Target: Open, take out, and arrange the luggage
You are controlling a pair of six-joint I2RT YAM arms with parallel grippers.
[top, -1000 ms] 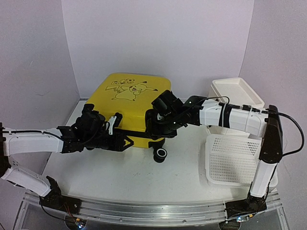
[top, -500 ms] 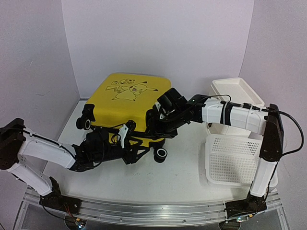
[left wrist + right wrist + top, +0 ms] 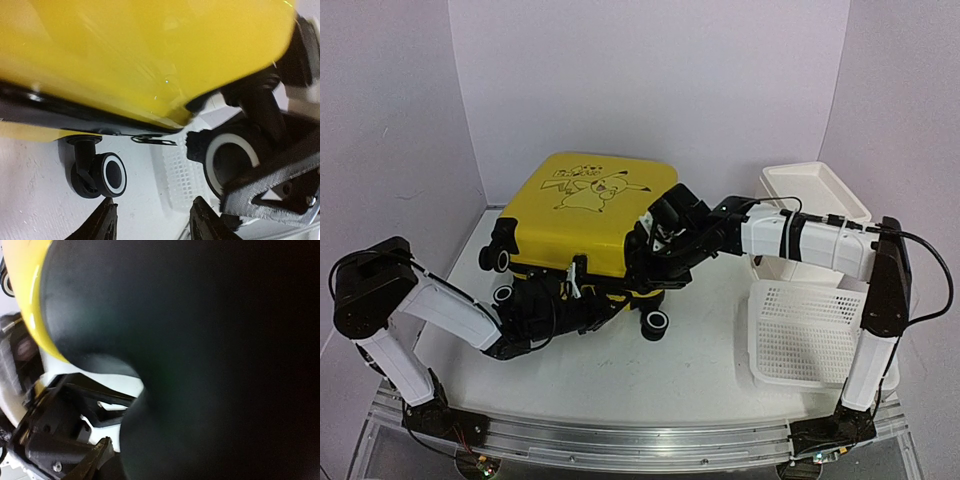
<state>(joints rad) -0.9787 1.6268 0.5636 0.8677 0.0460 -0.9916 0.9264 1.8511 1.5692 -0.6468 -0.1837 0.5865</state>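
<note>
The yellow luggage (image 3: 585, 205) lies at the back middle, its lid closed on the lower shell. My right gripper (image 3: 655, 258) is at that lid's front right edge, shut on the upper wheel there. In the right wrist view that black wheel fills the frame beside a yellow rim (image 3: 30, 300), and only one finger (image 3: 95, 455) shows. My left gripper (image 3: 578, 285) is low under the luggage's front edge. It (image 3: 154, 217) stands open with nothing between its fingertips, below the yellow shell (image 3: 150, 50) and its black zipper band.
A white perforated basket (image 3: 805, 330) lies at the right front, with a white drawer cabinet (image 3: 815, 195) behind it. A black wheel (image 3: 655, 322) of the luggage stands on the table near my left fingertips (image 3: 107, 215). Walls close in the back and sides.
My left gripper has dropped and slid in under the luggage's front edge, its elbow moving to the right. The lid's front edge has stayed at about the same height, as has the right gripper.
</note>
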